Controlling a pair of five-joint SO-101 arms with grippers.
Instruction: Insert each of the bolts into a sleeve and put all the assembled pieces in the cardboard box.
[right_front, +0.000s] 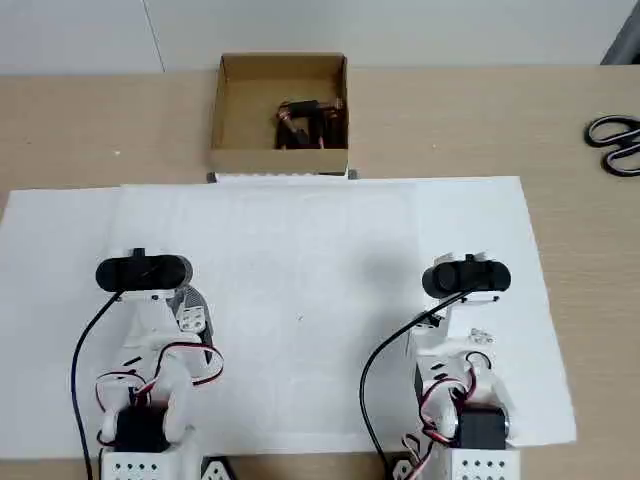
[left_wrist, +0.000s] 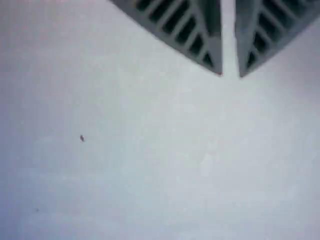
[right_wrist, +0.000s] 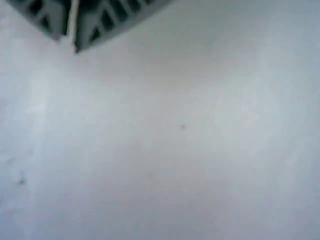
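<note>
Cardboard box (right_front: 280, 158) sitting at the middle of the table's (right_front: 80, 130) far side, touching the far edge of the white paper sheet (right_front: 320, 260). Copper-coloured assembled pieces (right_front: 310, 125) lying heaped inside, toward the box's right wall; count unclear. Left arm (right_front: 150, 340) resting folded at the sheet's near-left edge and right arm (right_front: 465, 350) at its near-right edge, both well apart from the box. Left gripper (left_wrist: 230, 74) hanging over bare paper, fingers drawn almost together with a thin slit between them, gripping nothing. Right gripper (right_wrist: 67, 44) likewise hanging over bare paper, fingers all but closed, carrying nothing. Scissors (right_front: 615, 145) lying at the table's right edge, off the sheet.
</note>
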